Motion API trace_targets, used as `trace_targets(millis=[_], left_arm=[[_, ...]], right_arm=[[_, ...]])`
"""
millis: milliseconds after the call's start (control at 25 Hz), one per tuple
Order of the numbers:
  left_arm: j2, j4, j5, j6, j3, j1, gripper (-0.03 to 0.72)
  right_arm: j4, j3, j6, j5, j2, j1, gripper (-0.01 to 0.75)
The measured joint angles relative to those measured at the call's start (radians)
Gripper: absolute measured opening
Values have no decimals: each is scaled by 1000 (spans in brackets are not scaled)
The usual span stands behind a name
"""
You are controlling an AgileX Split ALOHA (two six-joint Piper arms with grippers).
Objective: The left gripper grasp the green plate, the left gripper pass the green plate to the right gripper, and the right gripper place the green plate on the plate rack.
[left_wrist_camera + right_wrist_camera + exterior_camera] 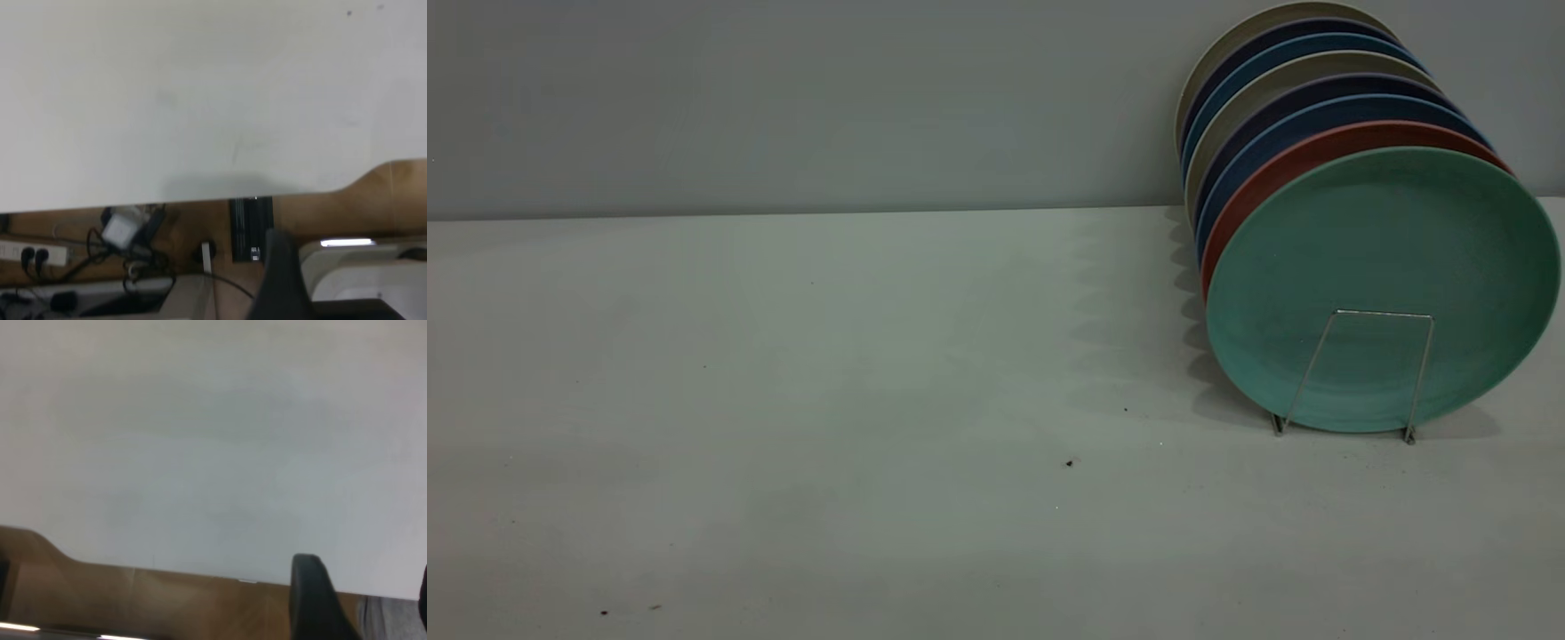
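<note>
The green plate (1383,258) stands on edge at the front of the plate rack (1385,314), at the table's right, behind the rack's front wire loop. A salmon-pink plate (1280,169) leans right behind it. Neither arm shows in the exterior view. My left gripper (333,287) hangs over the table's edge, away from the plates, open and empty, with one black finger (280,273) in sight. My right gripper (367,593) also hangs over the table's edge, open and empty, with one finger (313,600) showing and the other at the picture's border.
Behind the pink plate stand several more plates (1303,84) in dark blue, teal-blue and grey, filling the rack toward the wall. The white table (827,400) stretches left of the rack. Below its edge are a power strip and cables (100,247) and wooden floor (133,600).
</note>
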Motion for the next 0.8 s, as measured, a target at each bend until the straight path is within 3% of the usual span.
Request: trace_targets(millis=[400,800], left_arm=[[-176,0,4,0,0,0,588],[-468,0,23,0,0,-1,588]], right_arm=[[0,0,0,6,-301,0,393],[0,-1,0,20,-319,-1,393]])
